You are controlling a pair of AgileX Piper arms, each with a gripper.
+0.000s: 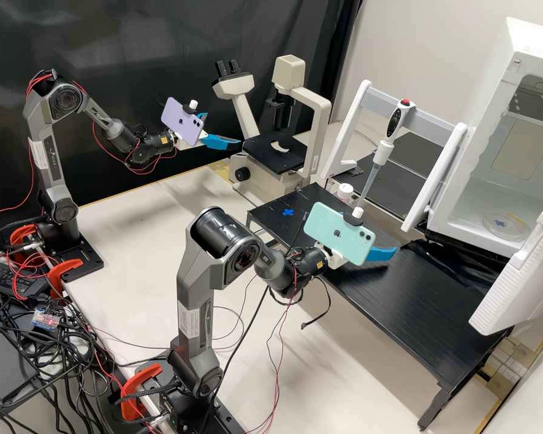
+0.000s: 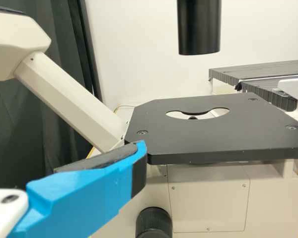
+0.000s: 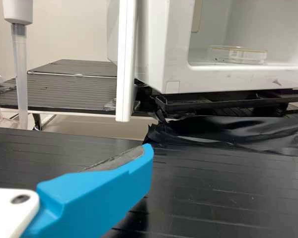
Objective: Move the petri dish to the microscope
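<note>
Right gripper point(image 1: 382, 254), well apart from petri dish point(image 3: 241, 55) in white cabinet point(image 3: 213, 78)

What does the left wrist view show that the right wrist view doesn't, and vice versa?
Left wrist view: the microscope's black stage with its cut-out, a focus knob below it.
Right wrist view: the petri dish inside the white chamber, a hanging pipette.
Both: a blue finger, black ribbed surfaces, a pale wall.

pipette point(image 1: 381, 153) on white stand point(image 1: 347, 128) | white-capped bottle point(image 1: 344, 192) near it | black curtain point(image 1: 139, 36)
</note>
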